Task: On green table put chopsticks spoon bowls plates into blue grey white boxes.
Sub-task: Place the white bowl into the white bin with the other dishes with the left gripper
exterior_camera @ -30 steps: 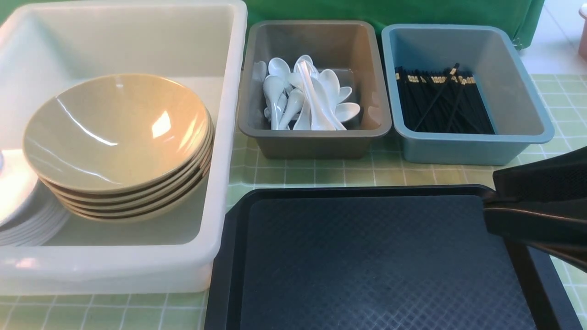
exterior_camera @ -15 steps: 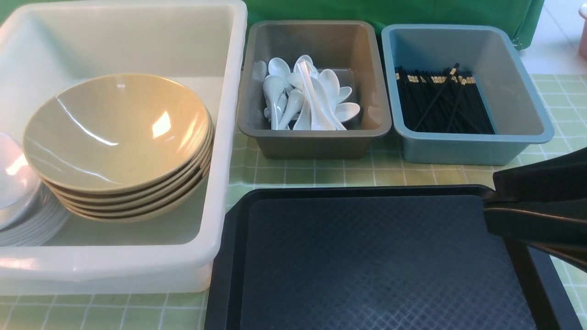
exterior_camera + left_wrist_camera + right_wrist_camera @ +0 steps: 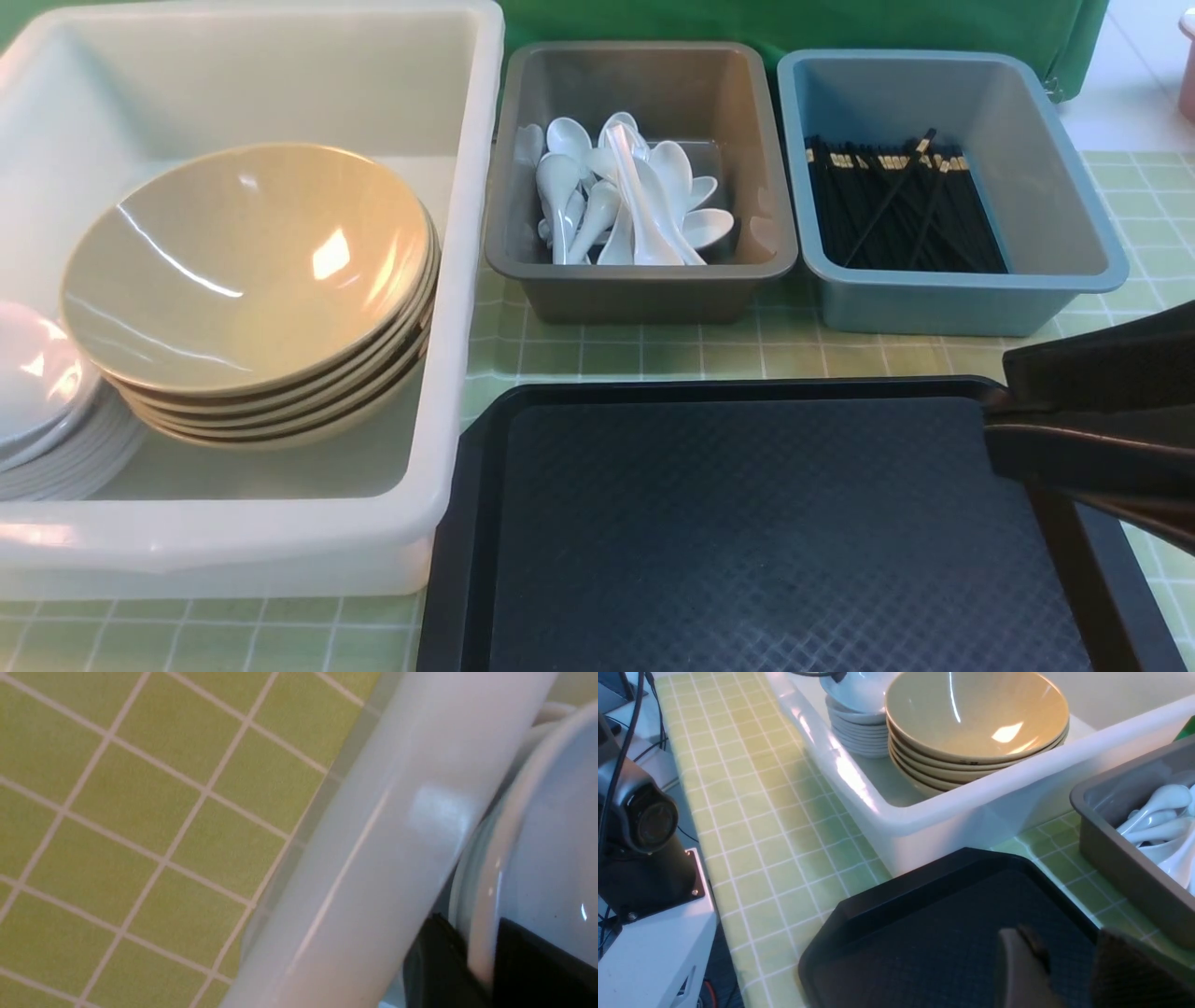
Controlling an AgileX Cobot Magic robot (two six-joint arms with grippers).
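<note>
- Three boxes loaded; black tray (image 3: pixel 747 532) bare.
- Left end effector (image 3: pixel 481 961) straddles white bowl (image 3: pixel 537 858) rim, grip probably loosening.
- Right end effector (image 3: pixel 1069 970) half-open, empty.

White box (image 3: pixel 448 280): translucent plastic, smooth, soft sheen. Tan bowls (image 3: pixel 243 271): glazed, glossy, bright highlights. White plates (image 3: pixel 56 448): glossy glaze, likely ceramic. Grey box (image 3: pixel 644 280): opaque plastic, satin. Spoons (image 3: pixel 635 205): white, glossy, smooth. Blue box (image 3: pixel 971 299): plastic, semi-matt. Chopsticks (image 3: pixel 896 210): black, matt, pale tips. Tray (image 3: pixel 747 532): black plastic, diamond-textured base, smooth rim. Table cover (image 3: pixel 635 350): green checked sheet, matt. Gripper fingers (image 3: pixel 537 961): black, matt.
</note>
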